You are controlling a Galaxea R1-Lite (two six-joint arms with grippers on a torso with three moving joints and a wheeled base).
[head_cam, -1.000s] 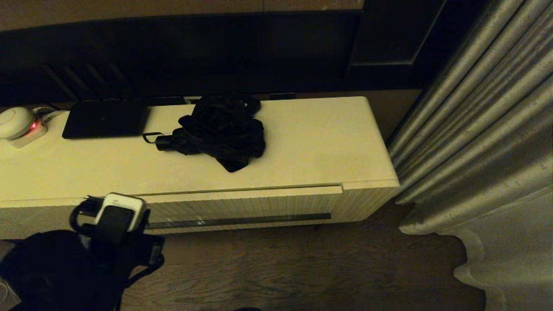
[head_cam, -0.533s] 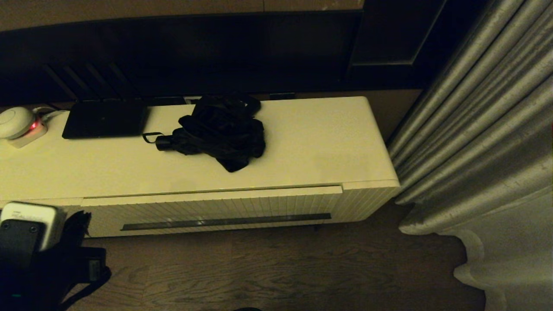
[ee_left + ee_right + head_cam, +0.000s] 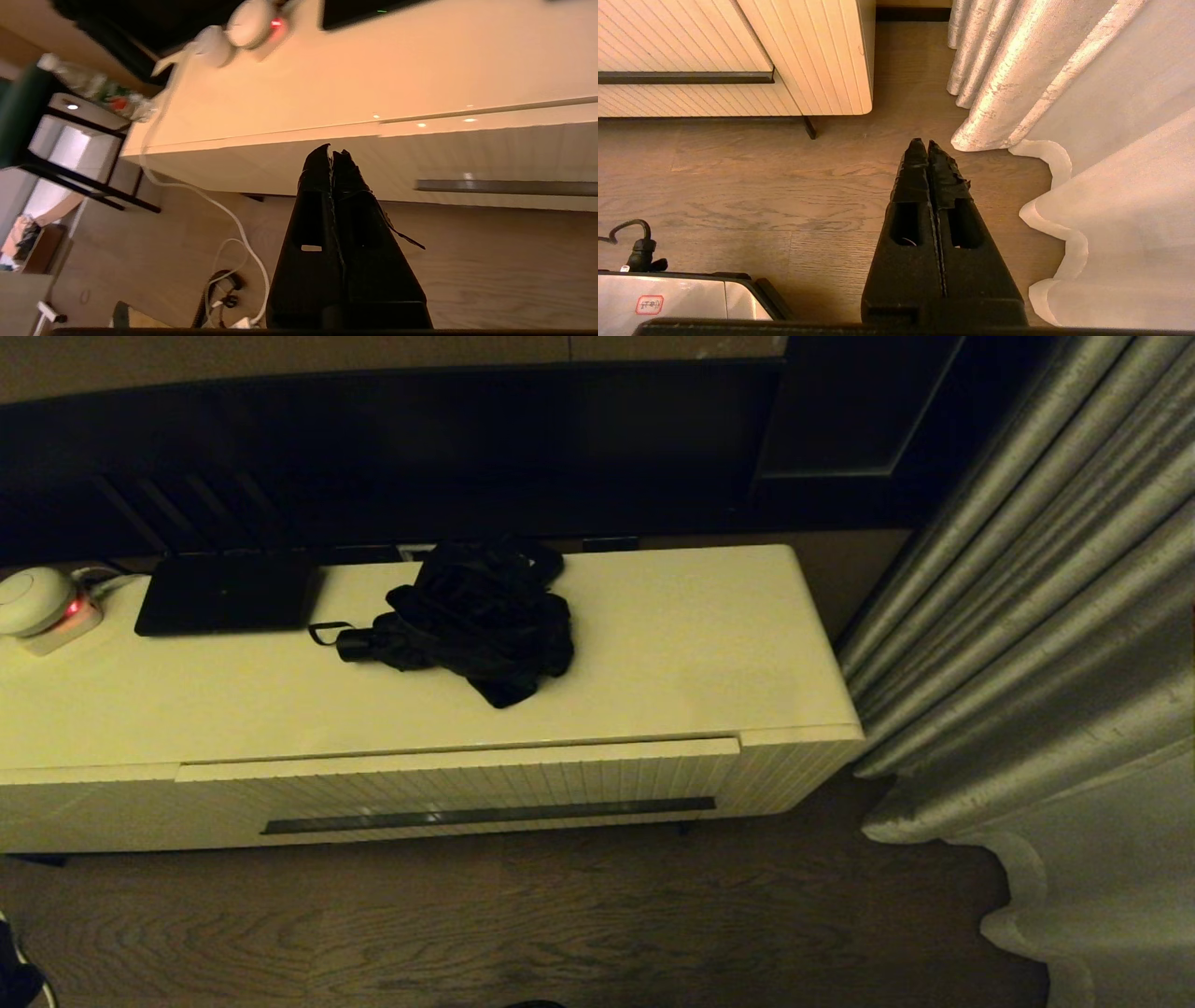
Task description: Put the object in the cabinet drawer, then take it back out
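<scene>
On the cabinet top [image 3: 653,663], toward twelve o'clock, the umbrella [image 3: 476,621] is lying above the closed drawer [image 3: 485,789]. Both the left gripper [image 3: 331,151] and right gripper [image 3: 923,142] are hanging pinched together, empty.

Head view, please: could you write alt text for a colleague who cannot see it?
A black folding umbrella lies bunched on a long cream cabinet whose ribbed drawer is closed. A flat black device and a white puck with a red light sit at the left, grey curtains hang at the right, and no arm shows.
</scene>
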